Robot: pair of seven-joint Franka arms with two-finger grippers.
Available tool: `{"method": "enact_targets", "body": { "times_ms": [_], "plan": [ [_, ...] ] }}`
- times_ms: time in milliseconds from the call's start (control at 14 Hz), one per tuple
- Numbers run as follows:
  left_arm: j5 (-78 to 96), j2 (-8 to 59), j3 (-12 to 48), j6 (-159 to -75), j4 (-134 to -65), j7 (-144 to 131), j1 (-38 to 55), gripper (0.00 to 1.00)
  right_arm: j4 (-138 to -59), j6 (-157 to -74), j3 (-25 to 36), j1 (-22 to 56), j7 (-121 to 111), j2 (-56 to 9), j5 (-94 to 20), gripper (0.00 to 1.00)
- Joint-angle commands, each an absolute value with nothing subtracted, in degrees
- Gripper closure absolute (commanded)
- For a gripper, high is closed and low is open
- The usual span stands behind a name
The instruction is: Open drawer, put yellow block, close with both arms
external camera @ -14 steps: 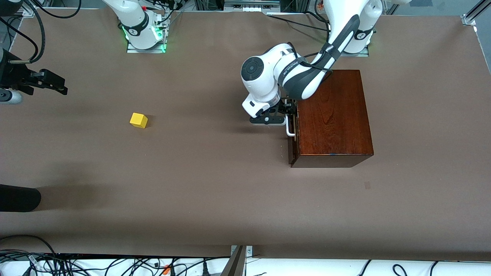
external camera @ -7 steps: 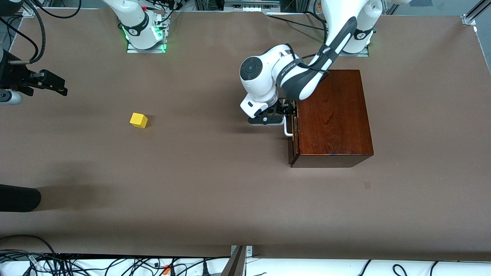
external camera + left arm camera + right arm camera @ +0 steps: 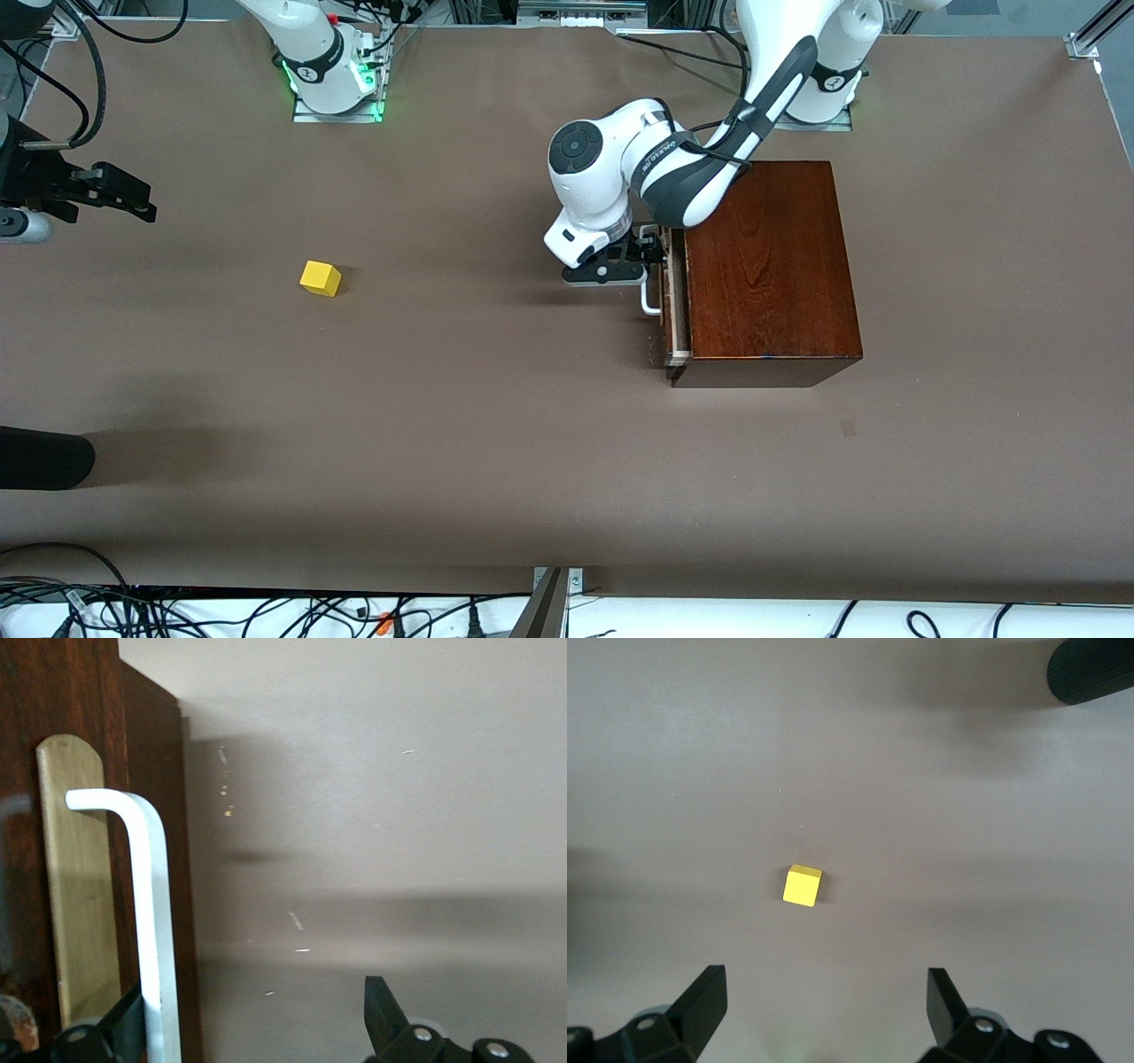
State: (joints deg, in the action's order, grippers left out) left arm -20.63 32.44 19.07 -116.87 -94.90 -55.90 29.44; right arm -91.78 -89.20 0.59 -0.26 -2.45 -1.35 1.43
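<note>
The left gripper (image 3: 651, 257), fingers spread, is hooked on the white loop handle (image 3: 151, 930) of the barely opened dark reddish-brown drawer (image 3: 666, 301), apparently by one finger. The pull is best kept straight along the slide, toward nine o'clock. The small bright yellow cube (image 3: 320, 278) lies well apart at nine o'clock; the right gripper (image 3: 824, 1005) waits above it, fingers wide apart.

Drawer (image 3: 678, 306) slightly open; yellow block (image 3: 320, 278) on table.

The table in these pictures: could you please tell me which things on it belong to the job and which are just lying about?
Belonging to the job:
- drawer, slightly open, in the wooden box
- white handle, hooked by the left gripper
- yellow block, toward the right arm's end
- right gripper, fingers open, waiting

Lying about:
- cables along the table's edge
</note>
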Motion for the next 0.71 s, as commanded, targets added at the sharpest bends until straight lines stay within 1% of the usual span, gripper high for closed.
{"method": "enact_targets", "body": {
  "times_ms": [0, 429, 643],
  "plan": [
    [-18.5, 34.0, 19.2, -121.1, -94.0, -56.8, 31.3, 0.00, -91.2, -88.9, 0.3, -0.8, -2.1, -1.6, 1.2, 0.00],
    [-16.3, 35.7, 19.2, -121.1, -91.0, -56.8, 32.3, 0.00, -91.3, -89.0, 0.3, -0.8, -2.0, -1.6, 1.2, 0.00],
    [-15.7, 35.7, 19.2, -121.1, -90.8, -56.8, 32.5, 0.00, -91.3, -89.1, 0.2, -0.8, -2.0, -1.6, 1.2, 0.00]
  ]
}}
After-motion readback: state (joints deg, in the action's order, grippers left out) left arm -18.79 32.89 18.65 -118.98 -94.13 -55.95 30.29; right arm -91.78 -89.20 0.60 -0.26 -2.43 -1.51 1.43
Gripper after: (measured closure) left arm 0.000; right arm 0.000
